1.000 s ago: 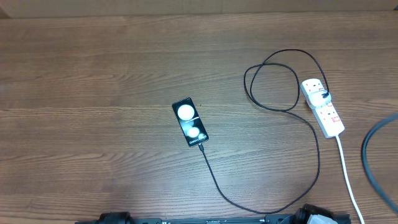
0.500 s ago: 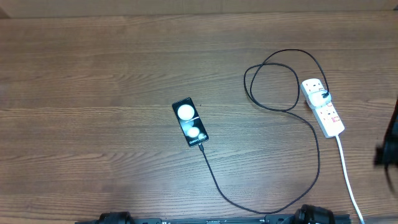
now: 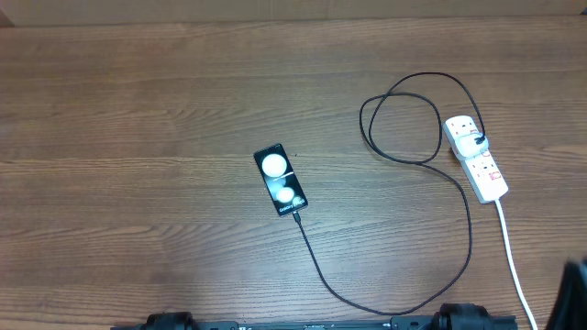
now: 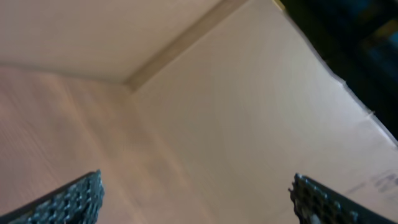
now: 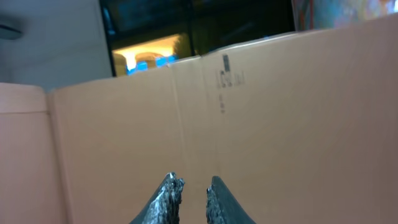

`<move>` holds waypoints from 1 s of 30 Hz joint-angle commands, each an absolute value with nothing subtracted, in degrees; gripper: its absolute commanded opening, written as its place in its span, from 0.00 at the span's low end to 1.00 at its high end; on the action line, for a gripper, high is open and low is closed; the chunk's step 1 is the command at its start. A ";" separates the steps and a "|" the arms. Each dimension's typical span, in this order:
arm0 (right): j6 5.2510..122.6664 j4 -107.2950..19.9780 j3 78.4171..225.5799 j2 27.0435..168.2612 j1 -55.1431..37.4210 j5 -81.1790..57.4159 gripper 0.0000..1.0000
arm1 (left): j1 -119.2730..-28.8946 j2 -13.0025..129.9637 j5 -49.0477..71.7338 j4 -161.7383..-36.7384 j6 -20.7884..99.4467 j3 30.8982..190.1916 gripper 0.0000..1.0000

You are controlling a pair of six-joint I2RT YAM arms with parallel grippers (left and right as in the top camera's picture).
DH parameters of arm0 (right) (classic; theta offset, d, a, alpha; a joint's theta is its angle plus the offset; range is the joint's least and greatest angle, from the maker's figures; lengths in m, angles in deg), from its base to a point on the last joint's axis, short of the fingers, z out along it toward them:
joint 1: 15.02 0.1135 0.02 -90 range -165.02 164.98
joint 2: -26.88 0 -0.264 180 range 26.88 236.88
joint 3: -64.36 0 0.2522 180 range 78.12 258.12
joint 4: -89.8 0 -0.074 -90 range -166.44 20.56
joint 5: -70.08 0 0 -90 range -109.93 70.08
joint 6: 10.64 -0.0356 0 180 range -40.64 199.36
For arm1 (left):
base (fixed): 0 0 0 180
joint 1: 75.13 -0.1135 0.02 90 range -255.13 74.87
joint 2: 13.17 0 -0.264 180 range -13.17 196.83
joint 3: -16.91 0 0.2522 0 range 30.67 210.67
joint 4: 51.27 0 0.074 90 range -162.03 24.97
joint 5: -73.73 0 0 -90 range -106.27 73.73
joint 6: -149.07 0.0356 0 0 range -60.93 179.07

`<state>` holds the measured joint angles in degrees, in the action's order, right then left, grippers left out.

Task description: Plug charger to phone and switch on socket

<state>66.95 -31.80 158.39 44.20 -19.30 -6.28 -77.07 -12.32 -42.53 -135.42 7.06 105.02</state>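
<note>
The limp cable (image 3: 470, 229) is probably best pinched at its stiff tip (image 3: 297, 216) by the glossy phone (image 3: 280, 180). The left hand (image 4: 199, 193) gapes and the right hand (image 5: 191, 190) is nearly closed; both are empty.

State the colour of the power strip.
White power strip with small red marks; clearest overhead.

On your wooden desk (image 3: 138, 110) the phone (image 3: 280, 181) lies flat near the middle, tilted a little, with two round white reflections on its face. The charger (image 3: 385, 312) meets the phone's lower end, sweeps toward the bottom edge, climbs on the right and loops once. Its plug (image 3: 479, 142) sits on the socket (image 3: 484, 171). The socket's white cord (image 3: 514, 266) runs down toward a dark shape (image 3: 574, 295), too blurred to identify.
</note>
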 commanded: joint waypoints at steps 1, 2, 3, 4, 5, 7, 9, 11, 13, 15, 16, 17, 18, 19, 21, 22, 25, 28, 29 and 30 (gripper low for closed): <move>66.56 -30.34 160.53 42.39 -18.73 -6.84 0.16 | -77.46 -12.87 -40.35 -126.72 9.00 95.55 0.99; 66.56 -29.64 161.87 42.26 -18.73 -6.87 0.16 | -77.46 -12.85 -38.93 -122.07 10.49 91.92 0.99; 66.56 -29.27 163.33 42.26 -18.73 -6.84 0.17 | -77.46 -12.85 -37.84 -118.05 11.63 88.80 1.00; 66.56 -29.20 164.99 42.26 -18.73 -6.84 0.18 | -77.46 -12.85 -36.70 -113.52 12.50 85.13 1.00; 66.56 -29.22 166.57 42.26 -18.73 -6.87 0.20 | -77.46 -12.85 -35.76 -109.19 13.00 81.50 1.00; 66.56 -29.20 169.15 42.26 -18.73 -6.84 0.24 | -77.46 -12.85 -34.58 -102.29 13.09 75.40 1.00; 66.56 -29.20 171.44 42.26 -18.73 -6.84 0.30 | -77.46 -12.85 -33.55 -94.90 14.45 68.38 1.00; 66.56 -29.24 173.19 42.26 -18.73 -6.87 0.37 | -77.46 -12.85 -32.83 -88.65 16.74 62.18 1.00; 66.58 -29.59 174.26 42.26 -18.73 -6.87 0.43 | -77.46 -12.85 -32.06 -83.42 19.49 56.65 0.99; 66.58 -30.23 175.13 42.26 -18.73 -6.87 0.50 | -77.46 -12.85 -31.98 -79.27 21.68 51.68 1.00; 66.58 -30.53 175.40 42.26 -18.73 -6.87 0.53 | -77.46 -12.85 -31.98 -77.20 21.83 49.19 1.00; 66.58 -31.19 175.40 42.26 -18.73 -6.87 0.56 | -77.46 -12.85 -32.00 -75.08 21.83 46.72 1.00; 66.58 -31.56 175.40 42.26 -18.77 -6.87 0.59 | -77.46 -12.85 -32.00 -73.22 21.83 44.69 1.00; 66.58 -31.82 175.33 42.26 -18.95 -6.87 0.61 | -77.46 -12.85 -32.04 -70.90 21.83 42.13 1.00; 66.58 -32.00 175.33 42.26 -19.36 -6.89 0.63 | -77.46 -12.85 -32.06 -67.05 21.83 38.31 1.00; 66.58 -32.13 175.33 42.26 -19.76 -6.87 0.64 | -77.46 -12.85 -32.06 -64.50 21.83 35.95 0.99; 66.56 -32.52 175.33 42.26 -20.96 -6.87 0.67 | -77.46 -12.85 -32.09 -59.93 21.85 31.60 0.99; 66.56 -32.68 175.33 42.26 -22.69 -6.87 0.70 | -77.46 -12.78 -33.11 -61.96 24.15 30.94 1.00; 66.56 -32.68 175.33 42.26 -23.60 -6.87 0.71 | -77.46 -12.76 -33.11 -62.62 27.41 30.94 1.00; 66.56 -32.76 175.33 42.26 -24.17 -6.87 0.73 | -77.46 -12.76 -33.09 -63.08 29.81 30.94 0.99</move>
